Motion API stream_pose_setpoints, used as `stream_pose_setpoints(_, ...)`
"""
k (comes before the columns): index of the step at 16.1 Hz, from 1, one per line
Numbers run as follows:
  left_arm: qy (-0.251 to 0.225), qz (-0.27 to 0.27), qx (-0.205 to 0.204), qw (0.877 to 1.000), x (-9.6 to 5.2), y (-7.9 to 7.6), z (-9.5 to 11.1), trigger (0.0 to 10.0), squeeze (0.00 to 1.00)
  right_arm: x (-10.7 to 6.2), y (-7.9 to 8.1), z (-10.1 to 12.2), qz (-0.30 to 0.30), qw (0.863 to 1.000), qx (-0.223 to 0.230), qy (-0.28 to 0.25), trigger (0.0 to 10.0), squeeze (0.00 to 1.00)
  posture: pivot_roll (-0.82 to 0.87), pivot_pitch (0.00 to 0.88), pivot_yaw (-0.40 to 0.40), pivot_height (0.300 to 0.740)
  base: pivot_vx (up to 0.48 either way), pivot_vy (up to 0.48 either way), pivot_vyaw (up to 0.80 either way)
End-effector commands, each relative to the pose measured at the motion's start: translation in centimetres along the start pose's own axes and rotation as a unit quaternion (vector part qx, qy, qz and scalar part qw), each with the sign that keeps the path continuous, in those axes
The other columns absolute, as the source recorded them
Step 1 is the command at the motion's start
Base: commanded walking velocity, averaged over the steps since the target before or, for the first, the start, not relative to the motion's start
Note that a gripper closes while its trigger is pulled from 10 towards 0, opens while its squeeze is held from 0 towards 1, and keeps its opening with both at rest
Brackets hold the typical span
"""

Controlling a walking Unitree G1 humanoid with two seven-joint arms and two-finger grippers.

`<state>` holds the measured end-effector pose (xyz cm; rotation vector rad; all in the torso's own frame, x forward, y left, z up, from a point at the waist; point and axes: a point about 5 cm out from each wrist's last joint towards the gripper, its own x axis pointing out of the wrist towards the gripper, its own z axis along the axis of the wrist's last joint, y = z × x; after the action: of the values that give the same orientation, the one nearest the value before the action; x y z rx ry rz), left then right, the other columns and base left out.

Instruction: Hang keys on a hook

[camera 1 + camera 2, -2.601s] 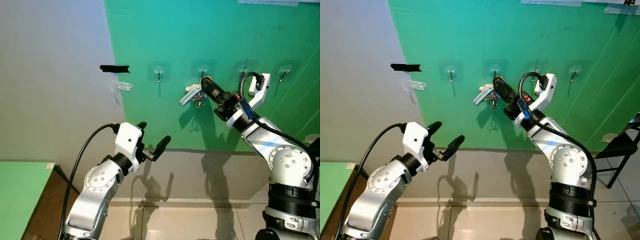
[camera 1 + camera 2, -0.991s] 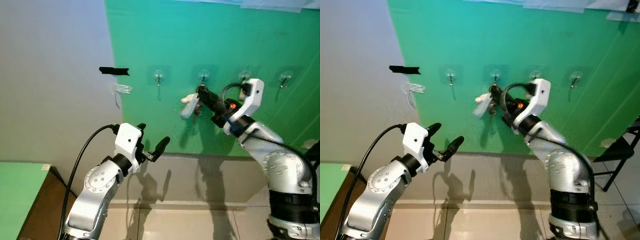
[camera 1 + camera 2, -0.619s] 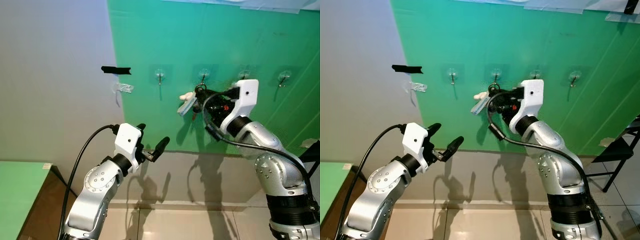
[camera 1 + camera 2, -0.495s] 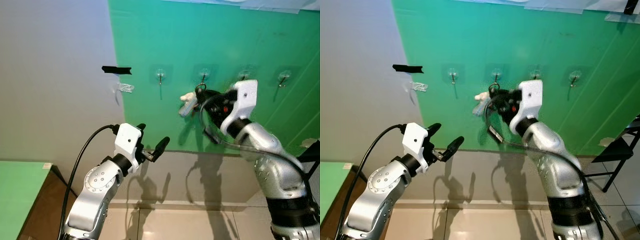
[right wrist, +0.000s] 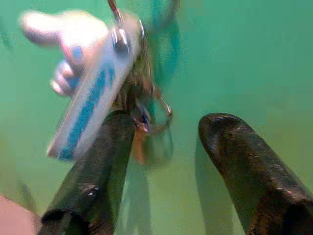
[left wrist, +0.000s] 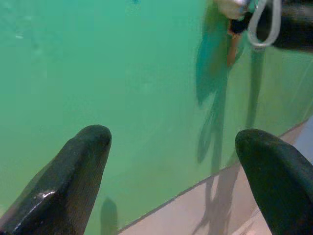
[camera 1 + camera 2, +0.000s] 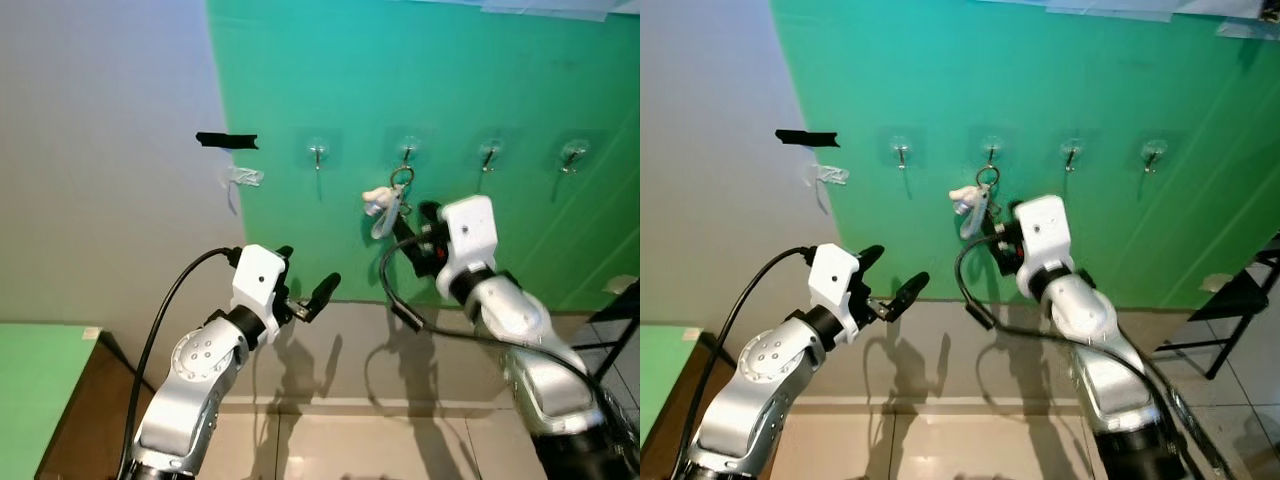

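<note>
Right end effector [image 5: 161, 161] sat just below the keys [image 7: 385, 208], fingers apart and clamped on nothing; the near finger [image 5: 93, 176] looked to be touching or just beside the lowest key, can't tell which. Keys hung by their ring [image 7: 401, 178] from the second hook [image 7: 407, 153] in the row on the green wall [image 7: 420, 90], with the white fob [image 7: 376, 197] off to the side and the blue-striped tag [image 5: 88, 112] drooping. Other three hooks carried nothing.

Left end effector [image 7: 305, 285] was held out in front at mid-height, fingers apart, gripping nothing, well apart from the keys.

You looked to be on the release and pull-away step, hang itself seemingly done. To do it well:
- Keep the right fingers spread as you back off, so nothing catches the ring or the tag.
- Draw straight away from the wall and slightly down, not up, since an upward nudge could lift the ring off the hook.
- Go slow past the dangling keys; the wrist view was blurred, so the bunch may have been swinging.
- Mind the black cable [image 7: 395, 290] looping below the right wrist, near the bunch.
- Leave the left arm parked.
</note>
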<state>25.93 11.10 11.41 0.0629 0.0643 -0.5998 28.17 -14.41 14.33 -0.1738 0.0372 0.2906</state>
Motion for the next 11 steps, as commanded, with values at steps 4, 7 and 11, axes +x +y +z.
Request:
stream_pose_setpoints(4,0.08,0.155,0.046,0.984,-1.0,3.5,-2.5,10.0,0.0,-5.0,-1.9,-4.8,-0.113,0.991,-0.053,0.051,10.0,1.0,-0.1,0.0,0.028,0.74,0.0,0.0,0.0)
stream_pose_setpoints(7,0.086,0.183,0.062,0.978,-3.3,3.5,-4.5,10.0,0.0,-10.4,-1.7,-10.0,-0.179,0.975,0.026,0.133,10.0,0.0,-0.09,0.0,0.021,0.74,0.0,0.0,0.0)
stream_pose_setpoints(11,0.084,0.106,0.113,0.984,-5.6,1.2,-6.7,10.0,0.0,-14.2,0.6,-12.2,-0.15,0.962,0.175,0.148,10.0,0.0,-0.11,0.0,0.034,0.74,0.0,0.0,0.0)
